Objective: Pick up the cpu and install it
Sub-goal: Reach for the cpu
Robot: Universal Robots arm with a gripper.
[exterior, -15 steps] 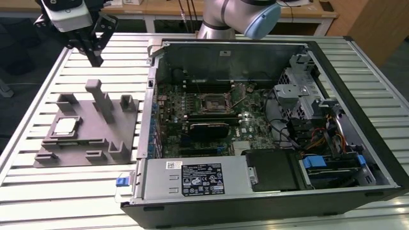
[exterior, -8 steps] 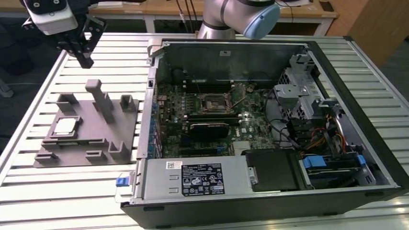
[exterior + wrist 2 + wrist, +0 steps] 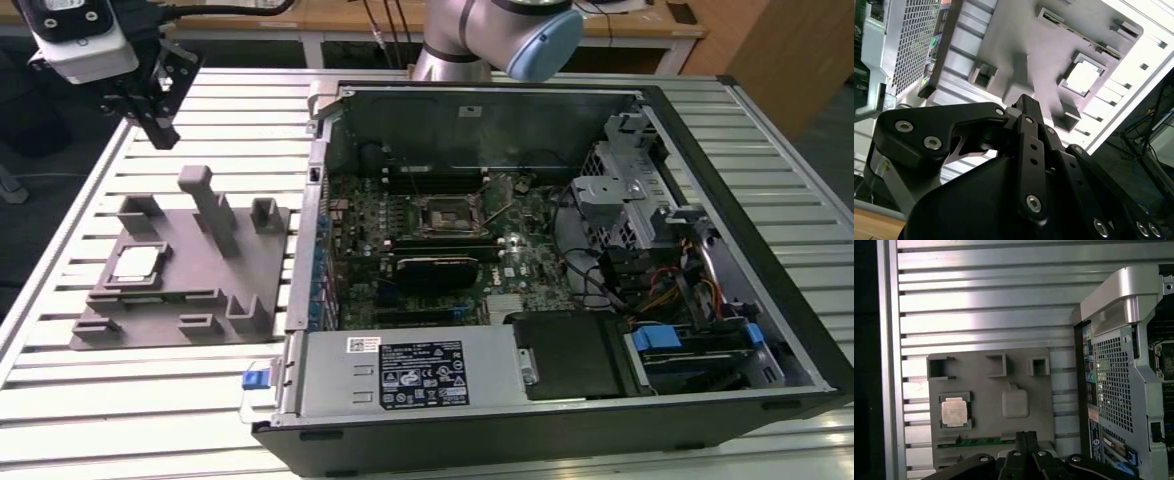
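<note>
The gripper (image 3: 159,130) is hovering closed and empty, apart from the cpu (image 3: 138,262) lying in the grey fixture (image 3: 167,322) on the desk (image 3: 120,420).

Pale silver cpu (image 3: 953,411), grey fixture plate (image 3: 981,392), black pincer (image 3: 1026,436), ribbed silver table (image 3: 979,305), green motherboard (image 3: 523,262)

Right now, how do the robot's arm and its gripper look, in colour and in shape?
The arm is silver-grey tubing with a pale blue joint cap. The gripper is matt black, its linked bars fastened with silver screws. A white housing sits beside it.
</note>
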